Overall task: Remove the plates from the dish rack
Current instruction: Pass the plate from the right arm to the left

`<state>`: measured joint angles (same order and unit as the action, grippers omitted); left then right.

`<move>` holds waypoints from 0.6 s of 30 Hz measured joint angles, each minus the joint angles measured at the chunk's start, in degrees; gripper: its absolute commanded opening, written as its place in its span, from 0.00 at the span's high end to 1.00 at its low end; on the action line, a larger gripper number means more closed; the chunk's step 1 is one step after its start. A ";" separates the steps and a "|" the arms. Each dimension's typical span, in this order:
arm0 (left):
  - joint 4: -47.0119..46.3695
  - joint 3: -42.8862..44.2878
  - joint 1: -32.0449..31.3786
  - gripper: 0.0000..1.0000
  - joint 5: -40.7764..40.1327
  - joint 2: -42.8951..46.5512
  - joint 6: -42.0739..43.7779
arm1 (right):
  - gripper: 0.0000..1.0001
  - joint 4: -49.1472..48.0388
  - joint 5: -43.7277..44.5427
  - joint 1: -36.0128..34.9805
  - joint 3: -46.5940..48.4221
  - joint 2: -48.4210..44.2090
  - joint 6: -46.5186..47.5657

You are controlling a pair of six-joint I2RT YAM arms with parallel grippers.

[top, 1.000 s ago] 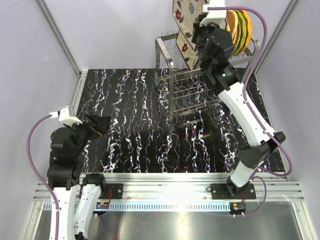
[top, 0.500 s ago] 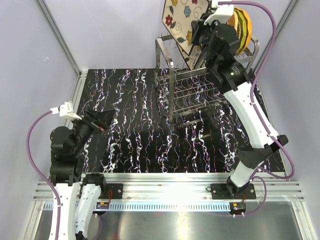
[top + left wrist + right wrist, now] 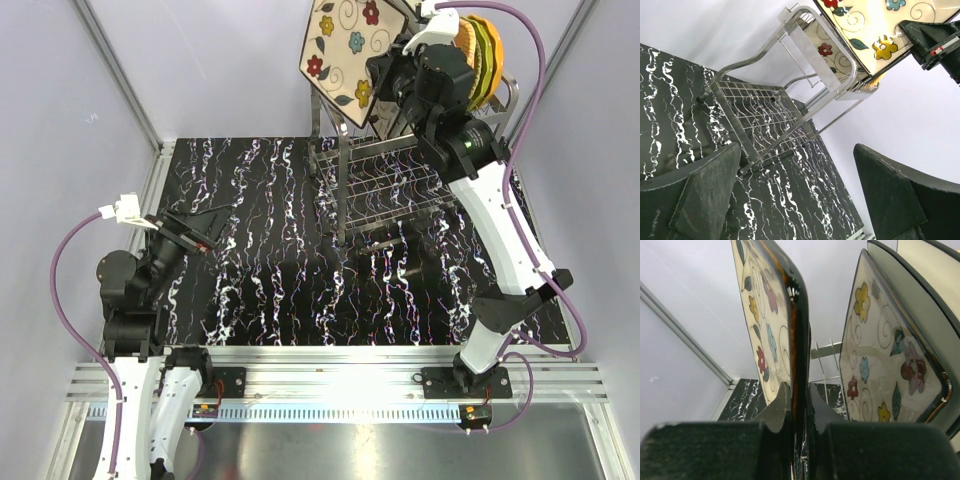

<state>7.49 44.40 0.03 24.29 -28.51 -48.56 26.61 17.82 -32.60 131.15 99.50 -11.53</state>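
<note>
Right tool (image 3: 796,407) clamped on flowered plate (image 3: 345,50) edge, left tool (image 3: 800,195) wide open, empty

We look down on a bench (image 3: 260,190) topped in black with white, marble-like veining that runs in wavy streaks. Plain pale walls (image 3: 220,70), a greyish lilac, close it in at the back and on both sides. Slim aluminium posts (image 3: 118,75) rise aslant at the back corners, and a metal strip (image 3: 155,185) edges the bench on the left. Along the near edge lie ribbed aluminium rails (image 3: 330,362), with a brushed steel sheet (image 3: 350,445) below them. The light is even and white, glaring on the rails.
</note>
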 measured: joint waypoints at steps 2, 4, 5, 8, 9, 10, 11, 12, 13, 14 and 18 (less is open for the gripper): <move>-0.48 -0.07 0.00 0.01 0.24 0.00 -0.52 | 1.00 0.31 -0.70 0.00 0.46 0.00 -1.14; -1.38 -0.20 0.00 0.01 0.61 0.00 -1.05 | 1.00 0.79 -1.27 0.00 0.74 0.00 -2.21; -1.66 -0.22 0.00 0.01 0.79 0.00 -1.25 | 1.00 0.98 -1.68 0.00 0.81 0.00 -2.80; -2.71 -0.22 0.00 0.01 1.46 -0.33 -1.88 | 1.00 2.21 -3.08 0.02 0.83 0.00 -4.94; -3.15 -0.22 0.00 0.01 1.86 -0.55 -2.10 | 1.00 2.86 -3.61 0.02 0.83 0.00 -5.53; -3.43 -0.22 0.00 0.01 2.27 -0.83 -2.34 | 1.00 3.63 -4.35 0.00 0.83 0.00 -6.38; -3.72 -0.22 0.00 0.01 2.64 -1.14 -2.49 | 1.00 4.15 -4.92 0.00 0.83 0.00 -6.93; -3.98 -0.22 0.00 0.01 2.91 -1.38 -2.54 | 1.00 4.94 -5.64 0.00 0.83 0.00 -7.67; -4.20 -0.22 0.00 0.01 3.19 -1.68 -2.60 | 1.00 5.79 -6.49 0.00 0.83 0.00 -8.26; -4.24 -0.22 0.00 0.01 3.48 -1.97 -2.69 | 1.00 6.49 -7.28 0.00 0.83 0.00 -8.81; -4.37 -0.22 0.00 0.01 4.72 -2.47 -2.73 | 1.00 7.67 -10.27 0.00 0.02 -0.02 -10.73</move>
<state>3.11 44.18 0.03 29.02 -30.98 -51.29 34.28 7.55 -32.60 131.17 99.48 -22.26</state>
